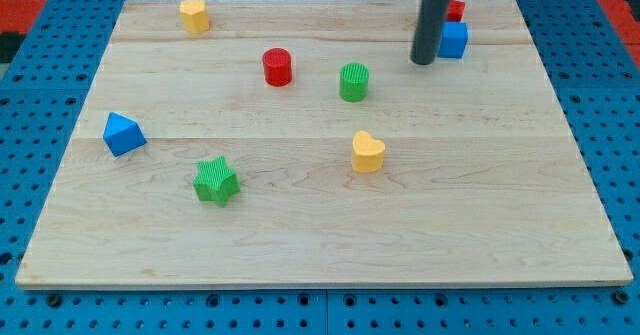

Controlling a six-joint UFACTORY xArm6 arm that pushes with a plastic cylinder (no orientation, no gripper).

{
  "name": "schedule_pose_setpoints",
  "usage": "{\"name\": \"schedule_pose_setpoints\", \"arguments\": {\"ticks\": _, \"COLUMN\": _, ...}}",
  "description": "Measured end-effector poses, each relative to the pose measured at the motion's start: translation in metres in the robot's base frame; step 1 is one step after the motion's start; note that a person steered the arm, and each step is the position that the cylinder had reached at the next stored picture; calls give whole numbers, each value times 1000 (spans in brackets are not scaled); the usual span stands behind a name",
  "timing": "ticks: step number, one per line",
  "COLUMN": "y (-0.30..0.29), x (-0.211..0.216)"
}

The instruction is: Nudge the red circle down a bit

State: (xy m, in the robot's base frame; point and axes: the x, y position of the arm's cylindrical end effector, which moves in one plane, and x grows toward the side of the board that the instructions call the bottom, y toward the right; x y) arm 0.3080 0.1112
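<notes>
The red circle (pixel 277 66) is a short red cylinder standing on the wooden board (pixel 320 225), a little above and left of the board's middle. My tip (pixel 423 61) is the lower end of the dark rod near the view's top right. It sits far to the right of the red circle, past the green circle (pixel 353 81), and right beside the blue block (pixel 453 40).
A red block (pixel 455 10) lies partly hidden behind the rod at the top right. A yellow block (pixel 194 15) is at the top left, a blue triangle-like block (pixel 122 133) at the left, a green star (pixel 215 181) lower left, a yellow heart (pixel 367 152) near the middle.
</notes>
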Motion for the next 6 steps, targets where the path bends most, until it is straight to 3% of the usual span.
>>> {"name": "schedule_pose_setpoints", "arguments": {"ticks": 2, "y": -74, "x": -10}}
{"name": "schedule_pose_setpoints", "arguments": {"ticks": 3, "y": -142, "x": -9}}
{"name": "schedule_pose_setpoints", "arguments": {"ticks": 4, "y": -166, "x": 4}}
{"name": "schedule_pose_setpoints", "arguments": {"ticks": 6, "y": -158, "x": 27}}
